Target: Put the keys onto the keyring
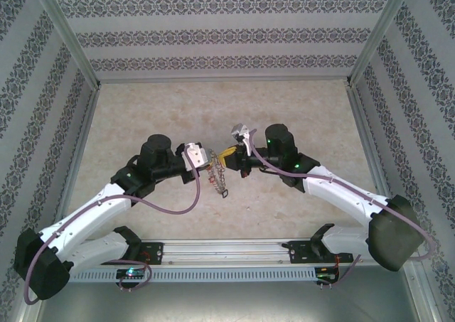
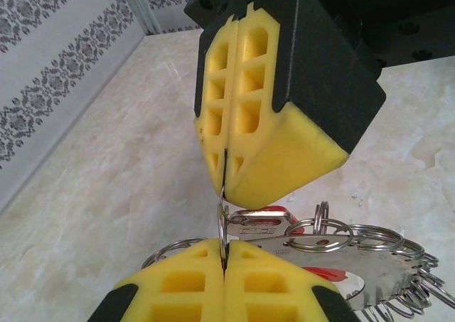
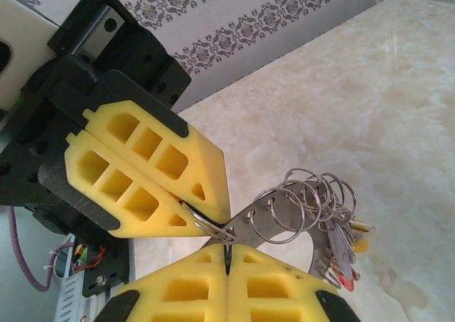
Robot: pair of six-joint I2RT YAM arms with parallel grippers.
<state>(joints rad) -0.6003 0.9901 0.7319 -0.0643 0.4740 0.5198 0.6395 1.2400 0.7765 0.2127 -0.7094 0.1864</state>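
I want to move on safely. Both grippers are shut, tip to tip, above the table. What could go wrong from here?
The left gripper and right gripper both pinch one thin ring at their very tips; a small pull could slip it free, and the keys might drop to the table.
The tips stand almost touching; closing in could make them collide.
The hanging keyring may swing and snag.

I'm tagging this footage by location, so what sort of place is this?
Most likely a robot test booth, not a home: patterned wall panels on metal frame posts enclose a marble-look tabletop, and the left arm and right arm are bolted to a rail at its near edge.
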